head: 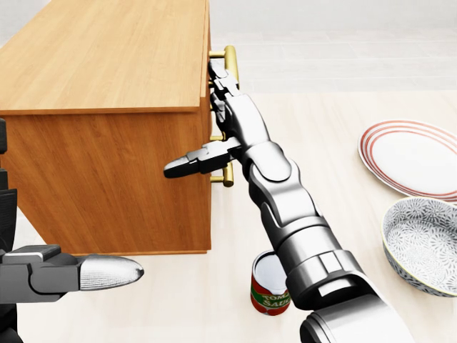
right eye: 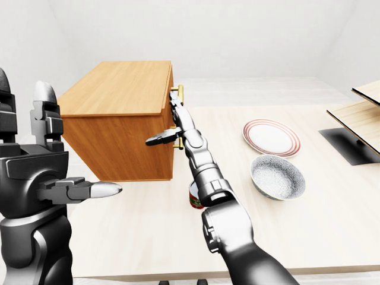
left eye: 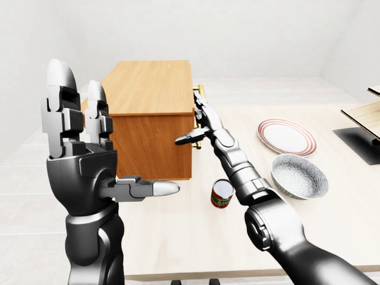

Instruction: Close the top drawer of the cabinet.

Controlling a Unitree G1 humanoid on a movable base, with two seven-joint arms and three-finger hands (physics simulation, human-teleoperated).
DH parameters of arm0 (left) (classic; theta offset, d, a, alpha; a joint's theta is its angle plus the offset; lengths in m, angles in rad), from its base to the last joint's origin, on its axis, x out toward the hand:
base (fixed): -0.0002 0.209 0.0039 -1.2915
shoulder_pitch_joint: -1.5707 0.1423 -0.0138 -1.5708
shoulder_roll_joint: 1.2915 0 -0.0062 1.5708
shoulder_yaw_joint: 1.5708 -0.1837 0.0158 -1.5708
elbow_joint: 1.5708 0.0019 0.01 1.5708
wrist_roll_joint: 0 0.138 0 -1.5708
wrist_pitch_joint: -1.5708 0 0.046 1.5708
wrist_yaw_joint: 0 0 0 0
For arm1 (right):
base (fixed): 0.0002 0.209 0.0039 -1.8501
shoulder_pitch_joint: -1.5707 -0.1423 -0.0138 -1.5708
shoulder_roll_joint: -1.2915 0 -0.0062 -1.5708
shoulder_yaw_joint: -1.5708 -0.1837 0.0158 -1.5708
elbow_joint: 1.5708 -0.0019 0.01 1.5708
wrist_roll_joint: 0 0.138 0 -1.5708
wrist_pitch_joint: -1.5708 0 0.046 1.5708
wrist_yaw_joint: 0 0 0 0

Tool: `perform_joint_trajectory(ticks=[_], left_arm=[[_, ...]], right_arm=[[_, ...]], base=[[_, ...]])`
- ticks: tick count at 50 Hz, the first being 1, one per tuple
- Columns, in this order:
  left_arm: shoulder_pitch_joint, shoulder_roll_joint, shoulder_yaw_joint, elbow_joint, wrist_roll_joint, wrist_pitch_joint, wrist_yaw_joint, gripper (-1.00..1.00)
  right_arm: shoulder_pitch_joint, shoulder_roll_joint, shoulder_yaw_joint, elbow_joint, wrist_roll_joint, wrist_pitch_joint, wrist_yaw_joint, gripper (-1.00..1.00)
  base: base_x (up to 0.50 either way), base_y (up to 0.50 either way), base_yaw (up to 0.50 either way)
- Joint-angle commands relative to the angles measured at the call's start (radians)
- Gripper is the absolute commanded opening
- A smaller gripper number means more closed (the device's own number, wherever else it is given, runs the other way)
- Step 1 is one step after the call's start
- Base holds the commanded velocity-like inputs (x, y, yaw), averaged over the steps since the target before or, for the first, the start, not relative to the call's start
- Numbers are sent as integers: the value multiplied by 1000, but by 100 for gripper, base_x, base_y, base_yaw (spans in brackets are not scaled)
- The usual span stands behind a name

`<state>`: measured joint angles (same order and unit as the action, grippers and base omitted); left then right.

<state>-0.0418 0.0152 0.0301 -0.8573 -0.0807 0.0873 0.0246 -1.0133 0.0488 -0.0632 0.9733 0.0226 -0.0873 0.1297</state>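
A wooden cabinet (head: 107,157) stands on the table, at the left of the head view. Its drawer fronts face right and carry brass handles. The top handle (head: 230,56) shows just under the cabinet's top edge, and a lower handle (head: 228,175) shows below it. The top drawer's front looks about flush with the body. My right hand (head: 214,114) lies open against the drawer face. Its fingers reach up to the top handle and its thumb sticks out left across the cabinet's side. My left hand (left eye: 95,142) is raised, open and empty at the left of the left-eye view, apart from the cabinet.
A red-labelled can (head: 270,286) stands under my right forearm. A speckled bowl (head: 421,243) and a red-rimmed plate (head: 414,157) lie to the right on the light table (left eye: 190,237). A wooden shelf piece (left eye: 365,113) on a black base sits at the far right.
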Motion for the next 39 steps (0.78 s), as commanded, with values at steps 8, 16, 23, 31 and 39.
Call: perform_joint_trajectory(ticks=[8, 16, 23, 31, 39], left_arm=[[-4, 1, 0, -4, -1, 0, 1, 100], [1, 1, 0, 2, -1, 0, -2, 100], [3, 1, -1, 1, 0, 0, -2, 100], [3, 0, -1, 1, -1, 0, -2, 100], [2, 0, -1, 4, 0, 0, -2, 100]], right_arm=[[-14, 85, 37, 172, 53, 0, 62, 100], [-26, 102, 35, 196, 53, 0, 71, 100], [-39, 123, 37, 218, 48, 0, 84, 100], [-45, 134, 36, 227, 42, 0, 99, 100], [-49, 138, 34, 229, 39, 0, 108, 100]], base=[[0, 0, 0], [0, 0, 0], [1, 0, 0], [1, 0, 1], [1, 1, 1]])
